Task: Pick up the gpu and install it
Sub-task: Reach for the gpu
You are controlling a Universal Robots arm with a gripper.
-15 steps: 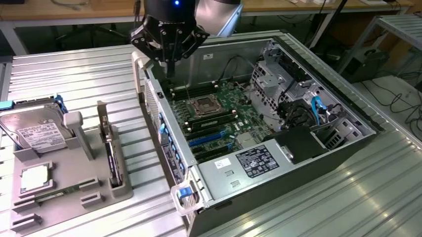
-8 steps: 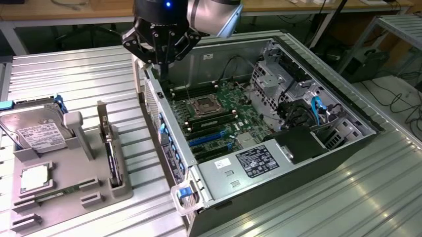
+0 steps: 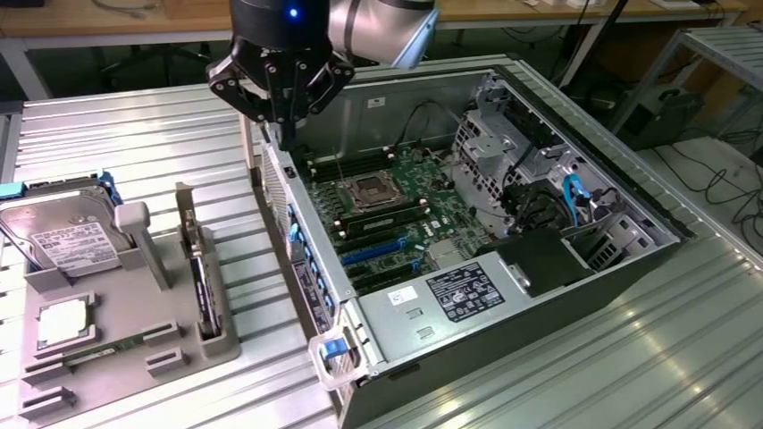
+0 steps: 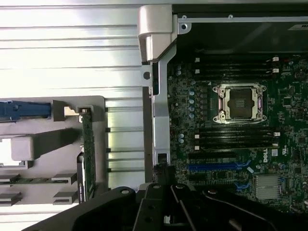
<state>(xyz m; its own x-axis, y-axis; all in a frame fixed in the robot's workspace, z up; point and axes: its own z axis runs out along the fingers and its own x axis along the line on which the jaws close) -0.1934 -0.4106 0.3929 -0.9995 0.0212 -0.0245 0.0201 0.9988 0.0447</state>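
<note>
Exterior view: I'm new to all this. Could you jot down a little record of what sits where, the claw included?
computer case: lying open, motherboard exposed
grey holder: on the table, to the exterior view's left of the case
gpu: standing on edge in the holder, not yet picked up
hard drive: in the holder's far end
gripper: shut, holding nothing, above the case's rear wall, apart from the gpu

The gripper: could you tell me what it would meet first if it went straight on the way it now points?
Most likely the top edge of the computer case's rear wall, beside the motherboard; the gripper hangs above it, pointing down. Depth is unclear, so it might slip just inside.
</note>
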